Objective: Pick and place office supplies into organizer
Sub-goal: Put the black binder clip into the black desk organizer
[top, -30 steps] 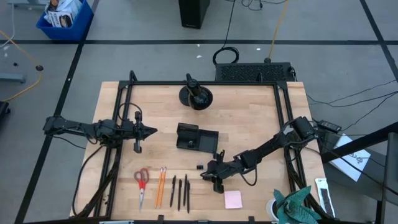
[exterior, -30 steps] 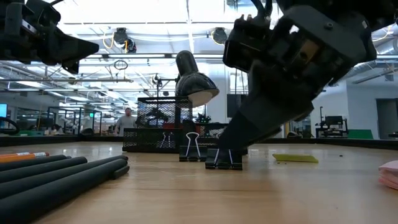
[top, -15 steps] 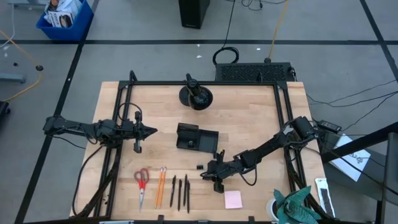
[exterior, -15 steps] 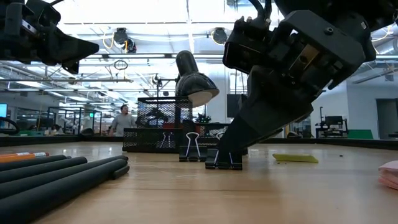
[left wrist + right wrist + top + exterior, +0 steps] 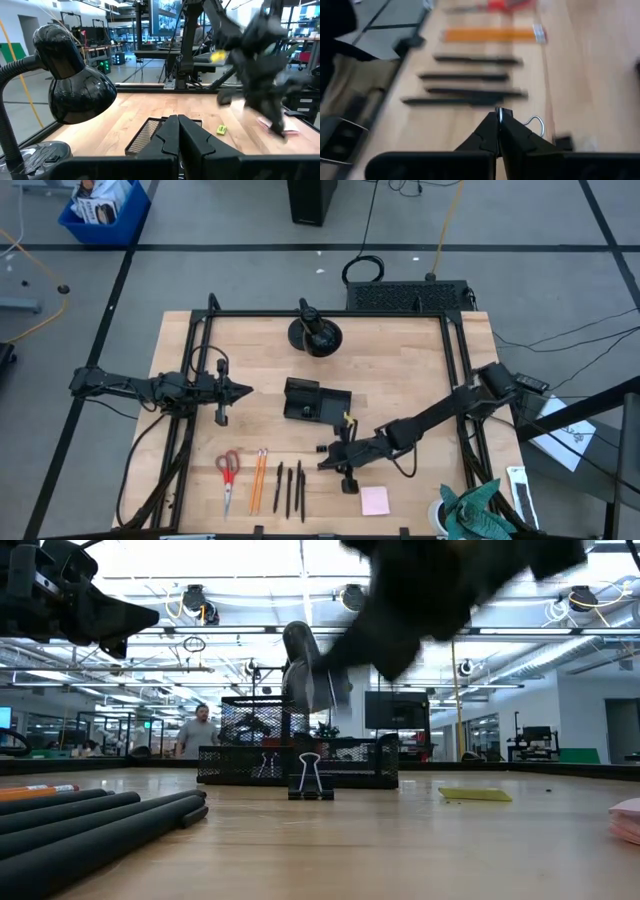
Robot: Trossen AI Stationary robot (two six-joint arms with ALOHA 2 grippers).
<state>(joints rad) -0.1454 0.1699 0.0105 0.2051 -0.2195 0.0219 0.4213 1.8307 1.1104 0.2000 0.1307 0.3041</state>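
Here, the right pincer (image 5: 323,463), open a second ago, is shown shut on a small black wire-handled binder clip (image 5: 536,125) and raised off the wooden counter (image 5: 400,380), so carriage to the nearby black mesh compartmented organizer (image 5: 316,402) is judged next, while the left pincer (image 5: 245,390) is held shut and empty at the counter's left.

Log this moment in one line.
right tool: shut on binder clip above table | left tool: shut, idle at left edge | second clip: standing by organizer

A black desk lamp (image 5: 314,333) stands on the wooden table (image 5: 400,370); a blue bin (image 5: 103,210) sits beyond.
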